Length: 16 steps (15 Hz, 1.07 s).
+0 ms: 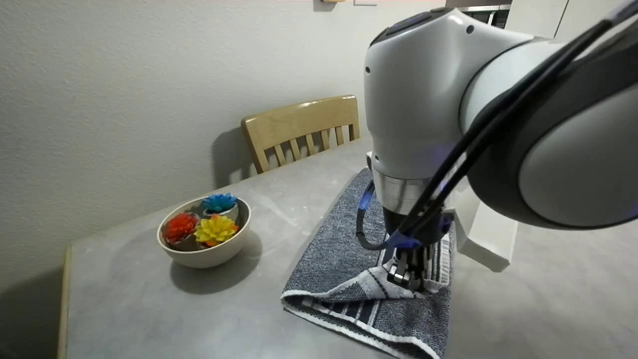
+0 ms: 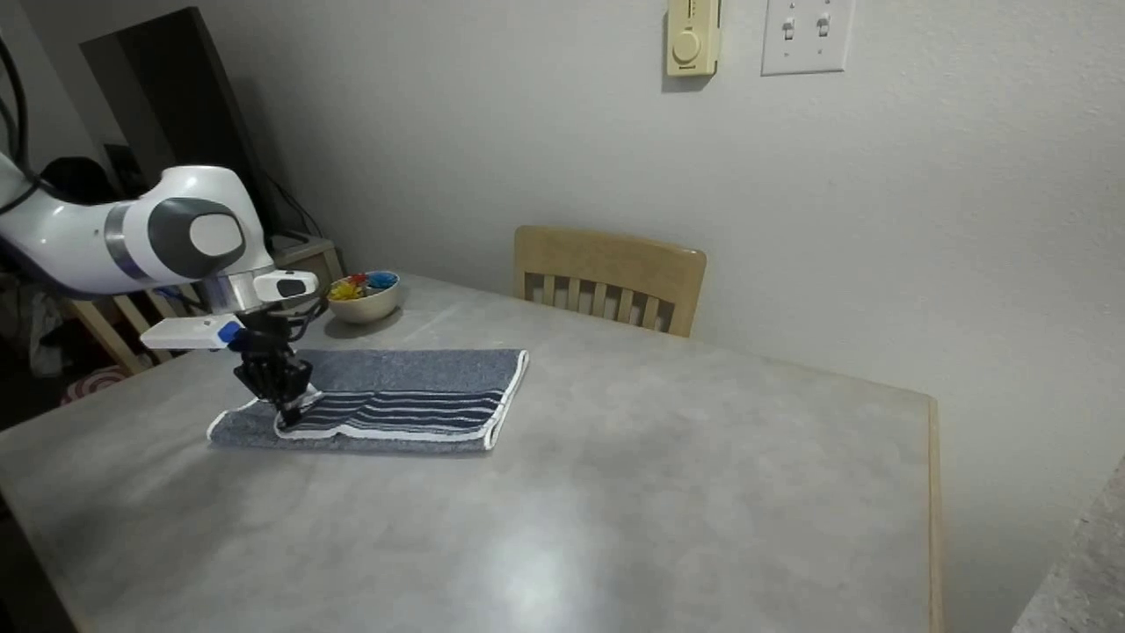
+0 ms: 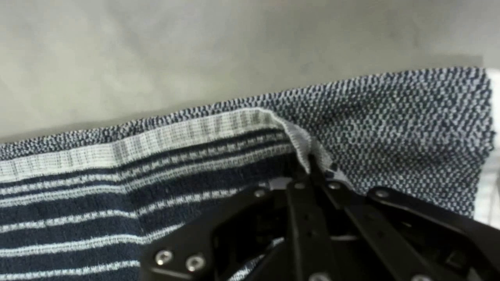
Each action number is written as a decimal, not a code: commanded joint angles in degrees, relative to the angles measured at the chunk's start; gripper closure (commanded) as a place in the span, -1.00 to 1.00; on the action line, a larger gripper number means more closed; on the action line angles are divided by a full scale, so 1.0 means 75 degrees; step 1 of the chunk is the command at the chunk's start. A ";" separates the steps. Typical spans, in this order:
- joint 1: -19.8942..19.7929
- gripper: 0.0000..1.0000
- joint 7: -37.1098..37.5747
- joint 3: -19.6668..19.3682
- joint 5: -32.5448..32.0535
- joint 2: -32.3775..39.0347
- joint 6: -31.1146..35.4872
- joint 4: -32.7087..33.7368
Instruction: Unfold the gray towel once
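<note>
Gray tabletop [image 2: 703, 492]: folded blue-gray striped terry towel [image 2: 413, 404], pinched by white-hemmed corner [image 3: 300, 141] in black metal gripper [image 3: 310, 173]. Best kept low, moved only slightly, then let go.

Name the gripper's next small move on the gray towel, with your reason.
I'd probably lift the gripper slightly: it is shut on the striped flap of the gray towel, near a corner, and that flap mostly lies over another layer.

A table [image 2: 685, 510], slatted wooden chair [image 2: 608, 257] and light switches [image 2: 807, 37] suggest a home dining area.
</note>
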 commanded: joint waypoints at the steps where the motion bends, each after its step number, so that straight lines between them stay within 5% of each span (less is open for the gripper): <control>1: 0.0111 0.99 0.0103 -0.0181 -0.0611 -0.0159 0.0068 -0.0177; 7: -0.0095 0.99 -0.0133 0.0039 -0.0479 -0.0241 0.0035 -0.0142; 16: 0.0303 0.99 0.1203 -0.0016 -0.0623 -0.0874 -0.0799 -0.0430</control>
